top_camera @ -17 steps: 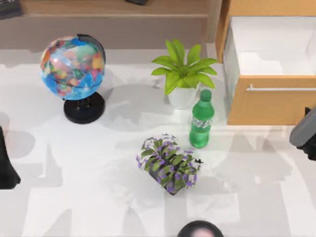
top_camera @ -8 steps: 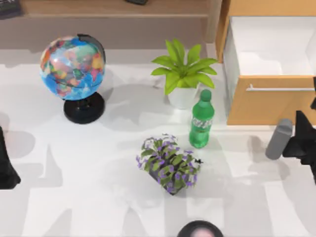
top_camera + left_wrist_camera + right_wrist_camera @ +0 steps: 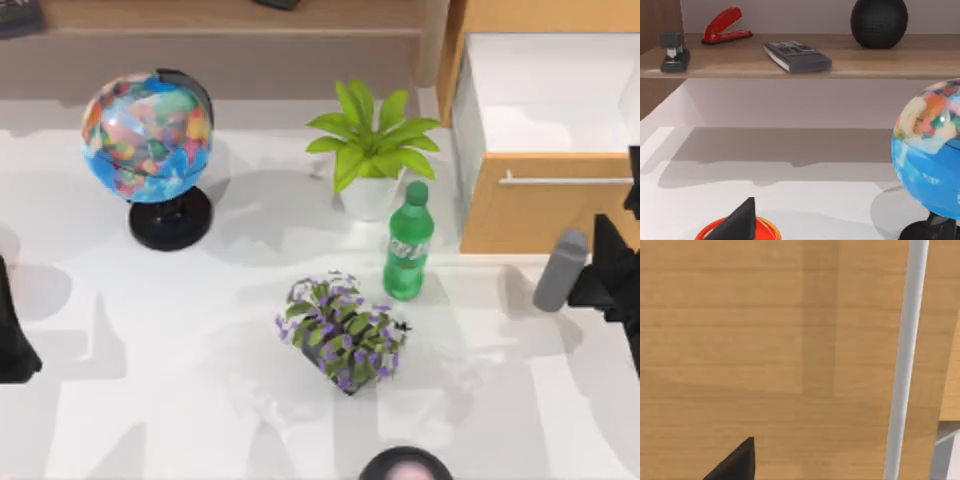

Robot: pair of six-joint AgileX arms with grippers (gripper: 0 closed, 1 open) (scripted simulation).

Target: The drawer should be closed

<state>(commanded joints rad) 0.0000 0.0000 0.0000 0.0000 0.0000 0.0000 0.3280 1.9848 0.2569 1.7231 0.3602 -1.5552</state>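
none of the closing is done: the drawer [image 3: 545, 150] at the table's far right stands pulled out, white box exposed. right gripper [image 3: 612, 275] sits just before its front panel [image 3: 765, 340], near the handle [image 3: 905, 360]; finger state cannot tell. left arm parked at left edge. push still to come.

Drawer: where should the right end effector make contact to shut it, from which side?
On the drawer front panel beside the silver bar handle, from the table side: it stands pulled out, white box exposed, so pushing the flat face closes it.

Likely office: stapler [image 3: 726, 25], globe [image 3: 147, 137], calculator [image 3: 797, 56].
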